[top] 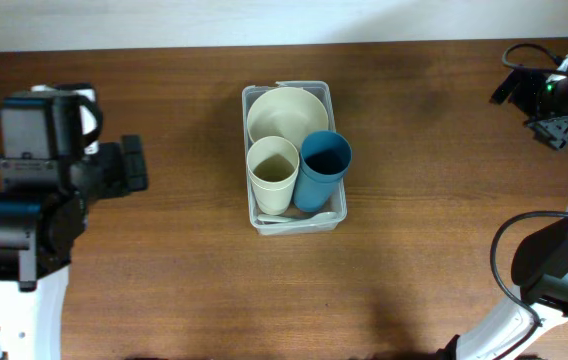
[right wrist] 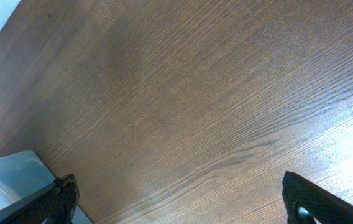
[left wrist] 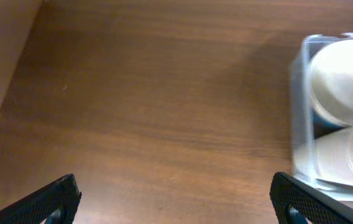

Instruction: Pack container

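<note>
The container (top: 262, 224) holds 1 cream bowl (top: 284, 112), 1 cream cup (top: 272, 170) and 1 blue cup (top: 324, 165). Well to its left the left gripper (left wrist: 176, 208) gapes wide and empty; well to its right the right gripper (right wrist: 183, 208) does likewise.

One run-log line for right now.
clear plastic rectangular container: holds round cream bowl, cream cup, blue cup | left gripper: open, empty | right gripper: open, empty

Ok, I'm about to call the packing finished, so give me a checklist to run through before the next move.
1. Cream bowl inside the container: ok.
2. Cream cup and blue cup inside the container, openings facing up: ok.
3. Left claw open, holding nothing, apart from the container: ok.
4. Right claw open, holding nothing, apart from the container: ok.
5. White item low in the container beside the cups, what it is: cannot tell.
</note>
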Action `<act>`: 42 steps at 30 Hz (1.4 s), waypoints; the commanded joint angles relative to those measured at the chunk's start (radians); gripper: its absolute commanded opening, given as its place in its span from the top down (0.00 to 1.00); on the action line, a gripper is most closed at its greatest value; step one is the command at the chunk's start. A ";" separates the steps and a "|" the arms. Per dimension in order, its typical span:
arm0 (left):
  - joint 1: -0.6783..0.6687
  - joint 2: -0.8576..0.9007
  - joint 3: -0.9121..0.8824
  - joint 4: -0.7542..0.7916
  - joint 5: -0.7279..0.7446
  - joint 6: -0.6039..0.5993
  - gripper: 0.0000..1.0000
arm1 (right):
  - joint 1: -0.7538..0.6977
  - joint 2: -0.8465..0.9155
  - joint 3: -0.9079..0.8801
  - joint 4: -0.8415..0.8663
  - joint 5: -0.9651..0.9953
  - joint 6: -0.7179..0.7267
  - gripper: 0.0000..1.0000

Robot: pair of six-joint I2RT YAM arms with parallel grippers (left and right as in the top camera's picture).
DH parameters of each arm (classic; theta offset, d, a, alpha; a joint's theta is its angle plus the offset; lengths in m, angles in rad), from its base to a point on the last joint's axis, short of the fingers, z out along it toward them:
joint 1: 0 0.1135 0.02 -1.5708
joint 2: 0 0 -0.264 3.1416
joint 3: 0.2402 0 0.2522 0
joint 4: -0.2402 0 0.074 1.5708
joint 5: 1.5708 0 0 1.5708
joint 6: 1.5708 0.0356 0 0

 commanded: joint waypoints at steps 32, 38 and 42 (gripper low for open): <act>0.039 -0.002 -0.001 0.015 -0.004 -0.017 0.00 | 0.080 -0.094 0.002 0.000 0.009 -0.003 0.01; 0.039 -0.002 -0.001 0.015 -0.004 -0.017 0.00 | 0.224 -0.265 0.002 0.000 0.009 -0.003 0.01; 0.039 -0.002 -0.001 0.015 -0.004 -0.018 0.00 | 0.330 -0.389 0.002 -0.002 0.010 -0.014 0.01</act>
